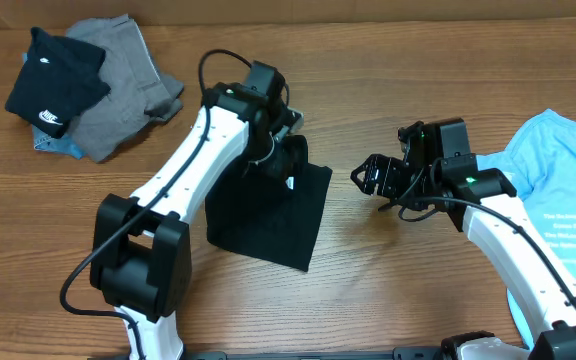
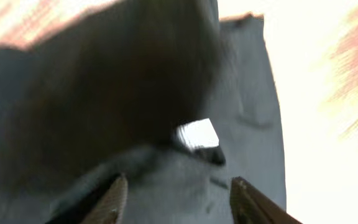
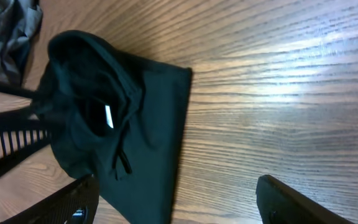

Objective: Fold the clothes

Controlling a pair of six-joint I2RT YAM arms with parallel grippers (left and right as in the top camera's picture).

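Overhead view, directions read on the table as a clock face.

- Black T-shirt [image 1: 273, 215] lies at table centre, folded into a rough rectangle, one corner pointing to 5 o'clock. Its 12 o'clock end is bunched up into a hump under the left arm. A white tag [image 2: 197, 134] shows in the folds there.
- Left gripper [image 1: 288, 160] is over the shirt's 12 o'clock end. Left wrist view: fingers [image 2: 114, 199] are spread, with dark fabric filling the gap between them and rising close to the lens. I cannot tell whether either fingertip presses the cloth. Picture is blurred.
- Right gripper [image 1: 366, 178] is just off the shirt at 3 o'clock, over bare wood, pointing toward 9 o'clock. Right wrist view: fingers [image 3: 73, 199] are wide apart with nothing between them. It is apart from the cloth.
- Table [image 1: 388, 90]: wood grain.
- Pile at 10 o'clock, well apart from the shirt: a small black garment with white logo [image 1: 53, 80] on top of a grey garment [image 1: 128, 85], with a bit of blue cloth [image 1: 53, 147] at the pile's lower edge.
- Light blue shirt with white print [image 1: 563, 190] is at 3 o'clock, at the table edge, partly under the right arm.
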